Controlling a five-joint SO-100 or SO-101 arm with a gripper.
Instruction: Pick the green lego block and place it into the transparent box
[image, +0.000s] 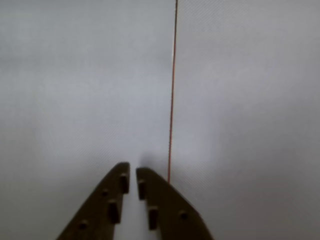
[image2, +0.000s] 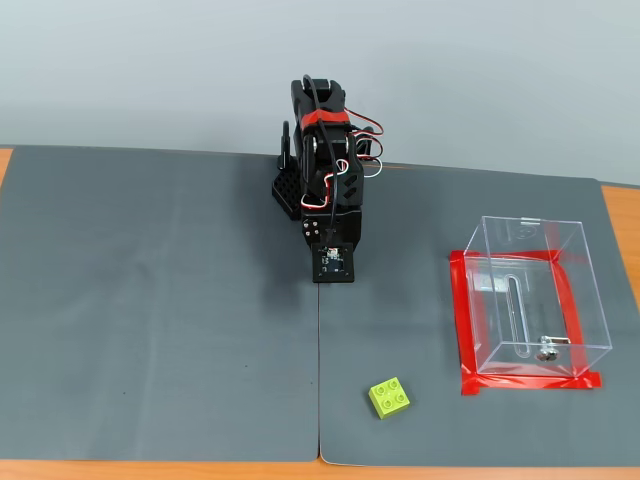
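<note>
The green lego block (image2: 389, 397), a small lime 2x2 brick, lies on the grey mat near the front edge in the fixed view. The transparent box (image2: 497, 266) stands empty to its right and farther back, on a square of red tape. The arm (image2: 325, 170) is folded at the back middle of the mat, well away from both. In the wrist view my gripper (image: 133, 172) points at bare mat. Its dark jaws are shut with only a thin slit between them and nothing held. Block and box are out of the wrist view.
Two grey mats (image2: 150, 330) meet at a seam (image2: 319, 380) that runs from the arm to the front edge; it shows as a thin orange line (image: 171, 100) in the wrist view. Orange table wood (image2: 620, 215) borders the mats.
</note>
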